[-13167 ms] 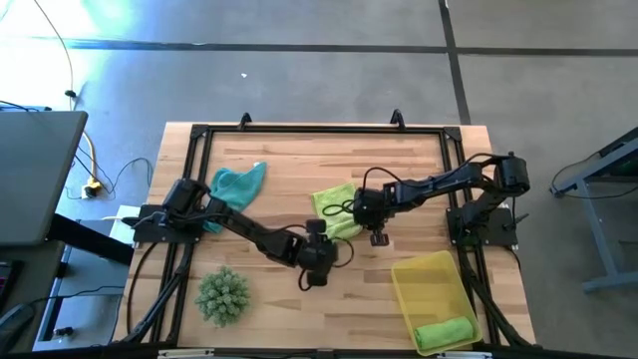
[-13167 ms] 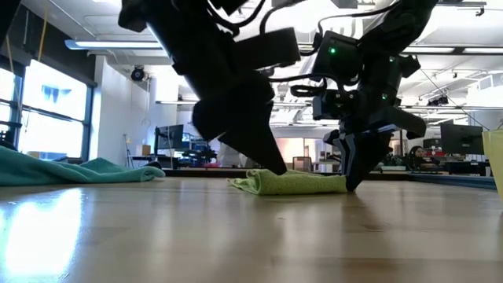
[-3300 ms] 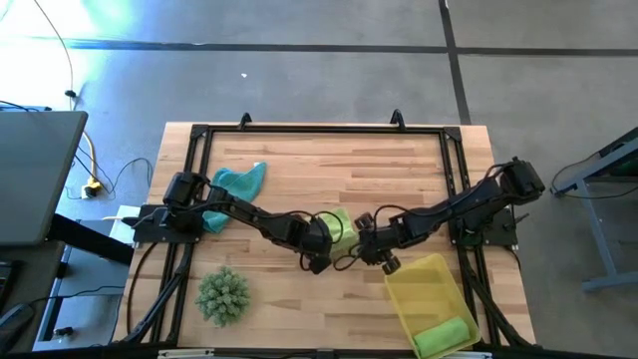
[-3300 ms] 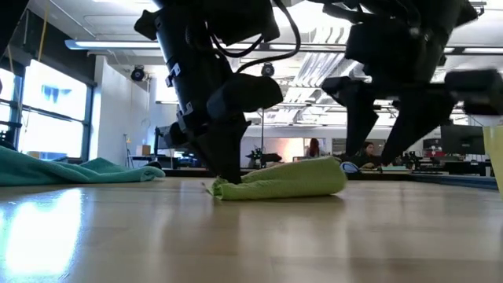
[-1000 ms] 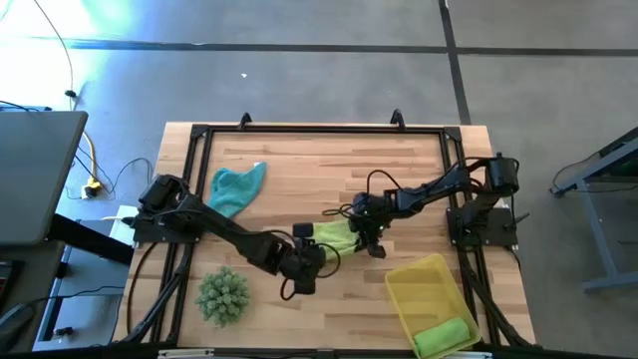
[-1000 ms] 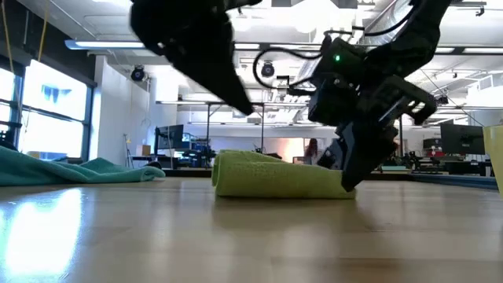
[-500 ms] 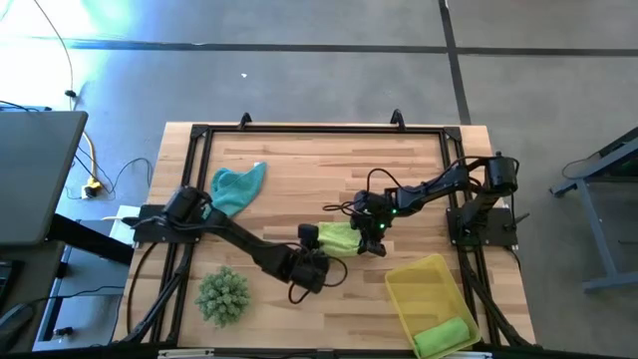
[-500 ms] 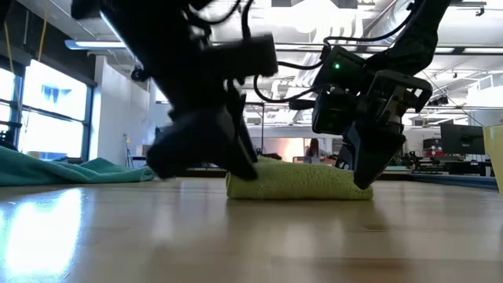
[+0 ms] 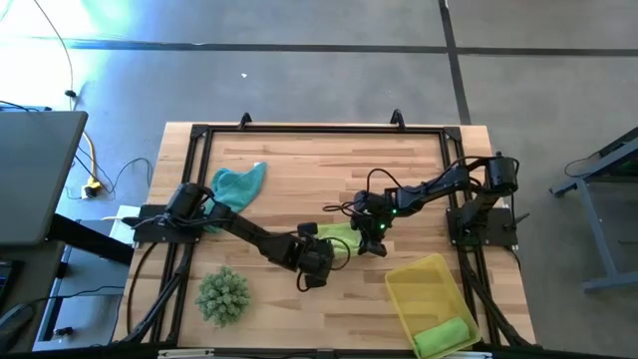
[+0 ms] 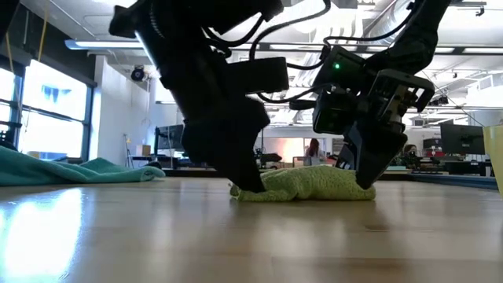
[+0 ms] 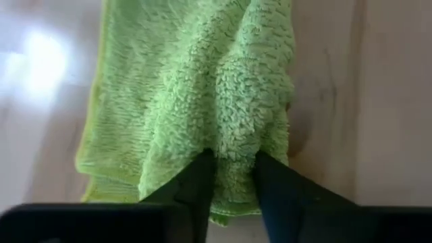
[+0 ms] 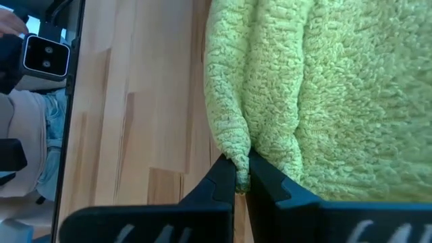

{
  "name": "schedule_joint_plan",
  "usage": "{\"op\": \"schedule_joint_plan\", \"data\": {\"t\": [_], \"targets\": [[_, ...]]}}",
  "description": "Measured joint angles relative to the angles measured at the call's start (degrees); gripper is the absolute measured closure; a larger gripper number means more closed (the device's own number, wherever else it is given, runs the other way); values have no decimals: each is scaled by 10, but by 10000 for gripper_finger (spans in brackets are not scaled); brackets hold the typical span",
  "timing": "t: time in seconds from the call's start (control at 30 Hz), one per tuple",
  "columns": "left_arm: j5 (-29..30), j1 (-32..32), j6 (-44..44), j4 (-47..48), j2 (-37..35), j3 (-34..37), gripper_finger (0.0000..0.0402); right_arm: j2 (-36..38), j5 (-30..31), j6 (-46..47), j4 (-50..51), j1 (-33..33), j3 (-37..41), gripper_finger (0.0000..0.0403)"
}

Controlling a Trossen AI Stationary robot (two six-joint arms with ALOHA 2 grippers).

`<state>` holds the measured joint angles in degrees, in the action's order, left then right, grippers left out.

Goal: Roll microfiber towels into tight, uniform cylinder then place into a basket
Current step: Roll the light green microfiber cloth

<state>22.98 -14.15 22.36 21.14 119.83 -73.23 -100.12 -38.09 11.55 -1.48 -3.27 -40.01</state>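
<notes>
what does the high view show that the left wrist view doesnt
Only the high view shows the yellow basket holding a rolled towel, the teal towel, the spiky green ball and the right gripper. Only the left wrist view shows the left gripper closing on a fold of the pile between its fingers. Both show the green towel on the table.
</notes>
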Motion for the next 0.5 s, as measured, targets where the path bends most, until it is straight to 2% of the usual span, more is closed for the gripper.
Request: {"op": "schedule_joint_plan", "data": {"t": [0.13, 0.2, 0.33, 0.5], "targets": [[-43, 1, 10, 0, -2, 0, 373, 0, -2, -4, 1, -4, 0, 402], [-73, 1, 12, 0, -9, 1, 392, 0, -3, -14, 4, -5, 0, 402], [-143, 10, 12, -7, -31, 3, 389, 0, -12, -28, 3, -5, -1, 402], [-264, 28, 25, -38, -45, 4, 398, 0, -27, -36, -1, -5, -2, 402]]}}
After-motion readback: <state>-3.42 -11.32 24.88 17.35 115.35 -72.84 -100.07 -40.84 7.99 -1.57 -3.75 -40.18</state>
